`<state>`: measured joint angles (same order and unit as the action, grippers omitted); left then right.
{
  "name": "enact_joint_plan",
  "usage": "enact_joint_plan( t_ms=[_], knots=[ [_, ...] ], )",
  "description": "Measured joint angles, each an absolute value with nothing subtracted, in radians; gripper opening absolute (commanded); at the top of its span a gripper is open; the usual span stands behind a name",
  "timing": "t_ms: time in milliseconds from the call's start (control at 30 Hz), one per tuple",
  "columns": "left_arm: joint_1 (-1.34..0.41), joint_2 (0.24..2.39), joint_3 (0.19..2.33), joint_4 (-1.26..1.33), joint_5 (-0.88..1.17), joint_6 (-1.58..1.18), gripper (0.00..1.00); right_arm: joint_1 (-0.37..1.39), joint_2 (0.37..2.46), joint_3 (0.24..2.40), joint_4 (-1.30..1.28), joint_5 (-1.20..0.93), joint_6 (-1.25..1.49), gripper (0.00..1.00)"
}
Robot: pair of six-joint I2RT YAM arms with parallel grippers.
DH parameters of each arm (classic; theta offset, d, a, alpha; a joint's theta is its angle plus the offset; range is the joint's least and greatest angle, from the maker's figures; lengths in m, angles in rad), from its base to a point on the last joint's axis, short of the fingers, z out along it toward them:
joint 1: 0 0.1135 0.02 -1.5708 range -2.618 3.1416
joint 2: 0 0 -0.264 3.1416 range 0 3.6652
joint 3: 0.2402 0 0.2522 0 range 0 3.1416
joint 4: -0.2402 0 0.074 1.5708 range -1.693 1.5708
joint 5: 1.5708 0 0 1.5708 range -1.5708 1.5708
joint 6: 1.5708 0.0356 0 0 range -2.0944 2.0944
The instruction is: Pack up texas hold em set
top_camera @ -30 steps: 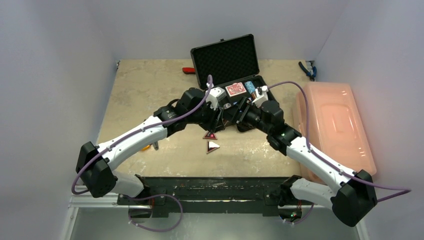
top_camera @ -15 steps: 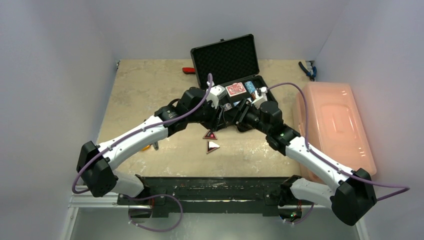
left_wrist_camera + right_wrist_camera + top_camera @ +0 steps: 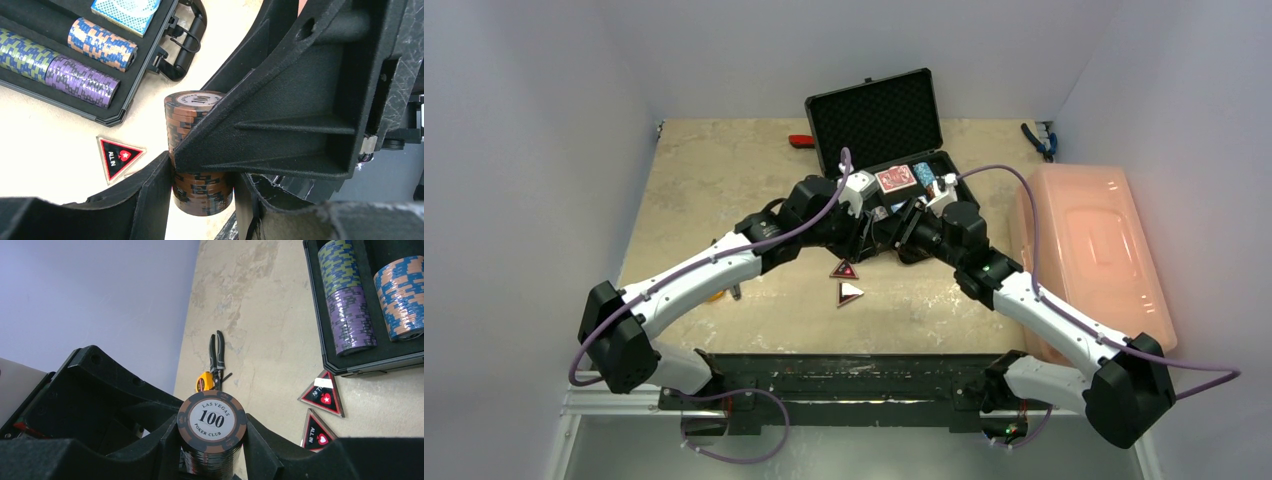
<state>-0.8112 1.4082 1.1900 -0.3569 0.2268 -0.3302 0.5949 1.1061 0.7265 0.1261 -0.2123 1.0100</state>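
Note:
A brown chip stack [image 3: 192, 112] with a "100" top chip [image 3: 212, 420] is held up in the air near the open black briefcase [image 3: 874, 115]. My left gripper [image 3: 202, 195] is shut on its lower part. My right gripper [image 3: 211, 440] has a finger against each side of the same stack; one of its fingers [image 3: 280, 125] crosses the upper half. In the case's foam lie purple [image 3: 82, 81], green [image 3: 20, 52] and blue-orange [image 3: 101, 44] chip stacks, a red card deck [image 3: 895, 179] and a blue one [image 3: 924, 174]. Two triangular markers [image 3: 845, 269] [image 3: 850, 292] lie on the table.
A large pink bin [image 3: 1089, 250] fills the right side of the table. Blue pliers [image 3: 1039, 140] lie at the back right and a red tool [image 3: 801, 141] left of the case. A yellow tape measure [image 3: 204, 381] and black pliers [image 3: 217, 356] lie near the left edge.
The right gripper's jaws have narrowed onto the brown chip stack. The left gripper keeps its hold, unmoved.

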Motion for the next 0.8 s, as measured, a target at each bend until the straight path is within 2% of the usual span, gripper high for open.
enact_joint_plan(
  t_ms=[100, 233, 300, 400, 633, 700, 800],
  knots=[
    [-0.813, 1.408, 1.19, -0.356, 0.221, -0.331, 0.39, 0.595, 1.106, 0.727, 0.127, -0.212, 1.01, 0.0],
    [-0.814, 1.408, 1.189, -0.353, 0.212, -0.331, 0.71, 0.595, 1.106, 0.727, 0.127, -0.209, 1.009, 0.0],
    [-0.815, 1.402, 1.187, -0.345, 0.197, -0.332, 0.8, 0.593, 1.106, 0.727, 0.118, -0.199, 1.005, 0.0],
    [-0.815, 1.385, 1.179, -0.336, 0.174, -0.334, 0.87, 0.592, 1.105, 0.727, 0.102, -0.186, 0.998, 0.0],
    [-0.815, 1.316, 1.143, -0.313, 0.117, -0.336, 0.94, 0.593, 1.105, 0.731, 0.019, -0.147, 0.942, 0.0],
    [-0.815, 1.305, 1.14, -0.312, 0.108, -0.336, 1.0, 0.594, 1.105, 0.735, 0.006, -0.144, 0.934, 0.0],
    [-0.815, 1.258, 1.13, -0.347, 0.07, -0.339, 1.0, 0.596, 1.106, 0.759, -0.032, -0.125, 0.898, 0.0]
  ],
)
